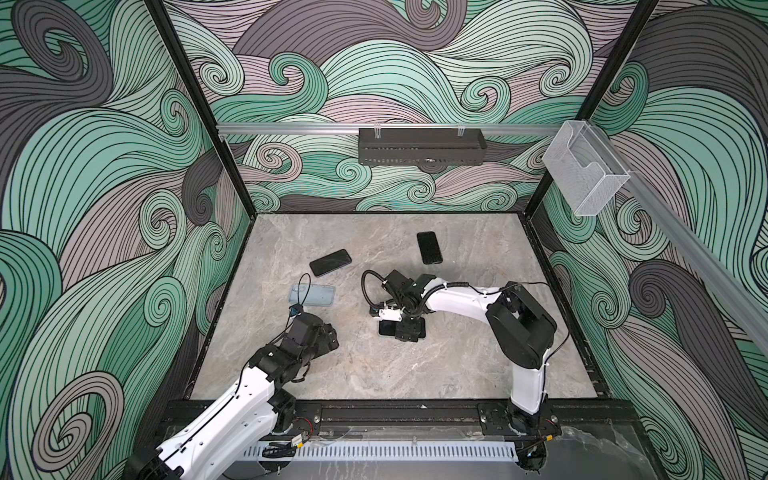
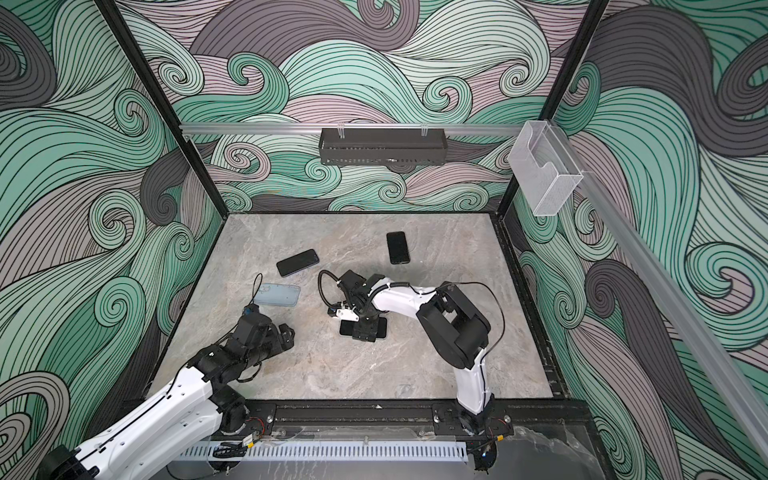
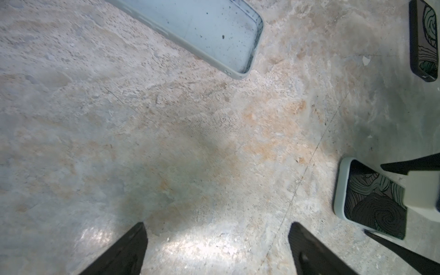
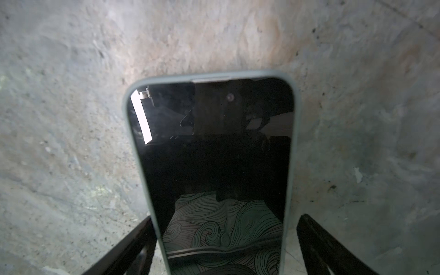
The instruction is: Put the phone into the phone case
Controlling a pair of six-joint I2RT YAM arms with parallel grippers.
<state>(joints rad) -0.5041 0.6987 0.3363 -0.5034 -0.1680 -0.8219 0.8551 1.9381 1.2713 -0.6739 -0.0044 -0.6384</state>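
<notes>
A black phone (image 4: 214, 154) lies screen up on the table, with a pale green frame; it shows partly under the arm in both top views (image 1: 386, 328) (image 2: 345, 328) and in the left wrist view (image 3: 371, 204). My right gripper (image 4: 226, 216) (image 1: 409, 332) (image 2: 365, 332) straddles its middle, open: one finger sits close against the phone's side, the other stands off with a gap. An empty pale blue case (image 1: 311, 295) (image 2: 277, 294) (image 3: 209, 31) lies to the left. My left gripper (image 3: 218, 223) (image 1: 330, 334) (image 2: 286, 332) hovers open over bare table near it.
Two bare black phones lie farther back, one at centre left (image 1: 330, 262) (image 2: 297, 262) and one at centre right (image 1: 429, 247) (image 2: 398, 247) (image 3: 425, 40). A black shelf (image 1: 419, 145) and a clear holder (image 1: 586, 170) hang on the walls.
</notes>
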